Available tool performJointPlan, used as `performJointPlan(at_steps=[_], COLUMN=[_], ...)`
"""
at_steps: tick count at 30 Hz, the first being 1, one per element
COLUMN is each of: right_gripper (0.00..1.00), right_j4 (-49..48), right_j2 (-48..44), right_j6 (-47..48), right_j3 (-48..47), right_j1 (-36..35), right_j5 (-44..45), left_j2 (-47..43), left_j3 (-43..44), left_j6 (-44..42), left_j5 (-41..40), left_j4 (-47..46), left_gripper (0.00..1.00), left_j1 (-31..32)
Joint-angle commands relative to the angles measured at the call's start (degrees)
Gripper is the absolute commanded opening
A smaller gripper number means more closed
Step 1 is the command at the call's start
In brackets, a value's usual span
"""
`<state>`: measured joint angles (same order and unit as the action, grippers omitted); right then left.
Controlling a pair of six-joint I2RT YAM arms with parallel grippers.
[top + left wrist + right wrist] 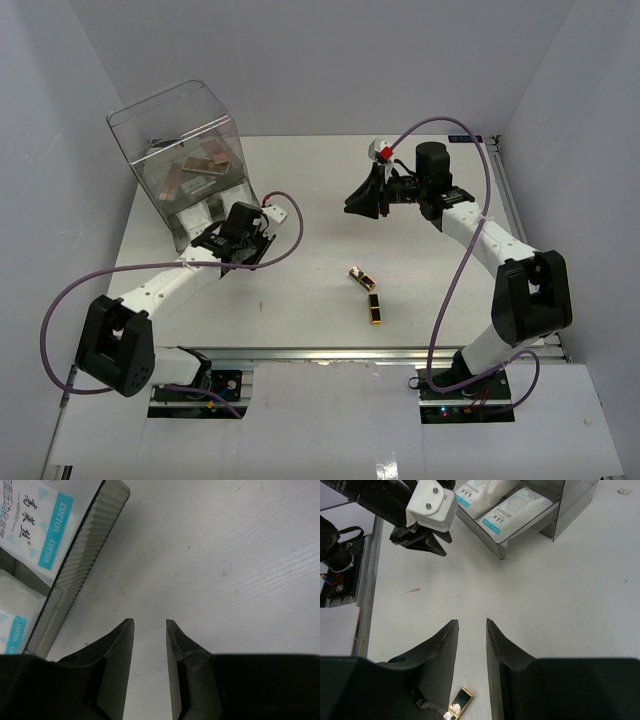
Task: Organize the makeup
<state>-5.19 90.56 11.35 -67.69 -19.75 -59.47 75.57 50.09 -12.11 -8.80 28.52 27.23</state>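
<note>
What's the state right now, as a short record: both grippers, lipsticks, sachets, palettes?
left gripper: open, empty, beside the big clear plastic box
right gripper: open, empty
slim black-and-gold lipstick tubes: two, loose on the white table, outside the box
white-blue plastic sachets: two, in the box's lower compartment
pink-brown eyeshadow palettes: inside the box, upper level

This is looking like a robotics lab cell: white panels (300, 60) are boxing in a white counter (330, 215), and the left arm (165, 285) and right arm (480, 235), trailing purple cables (440, 120), are sitting bolted to an aluminium rail (330, 352).
</note>
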Motion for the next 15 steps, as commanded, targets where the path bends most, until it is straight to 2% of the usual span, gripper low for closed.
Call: performJointPlan(at_steps=[1, 5, 15], right_gripper=[0.35, 0.35, 0.35], right_j4=[-3.65, -4.53, -6.73], right_j2=[-0.60, -0.32, -0.01], right_j6=[-1.11, -2.16, -3.84], right_j3=[1.72, 2.09, 3.49], right_j1=[0.74, 0.90, 2.05], right_j5=[-2.56, -2.86, -4.19], left_j2=[2.03, 5.21, 11.22], left_j3=[0.04, 1.88, 7.75], left_j6=[-15.73, -20.09, -21.50], left_j5=[0.03, 2.22, 2.69], left_j4=[0.23, -0.25, -3.77], left_gripper=[0.42, 0.42, 0.43], left_j1=[-3.45, -6.82, -12.19])
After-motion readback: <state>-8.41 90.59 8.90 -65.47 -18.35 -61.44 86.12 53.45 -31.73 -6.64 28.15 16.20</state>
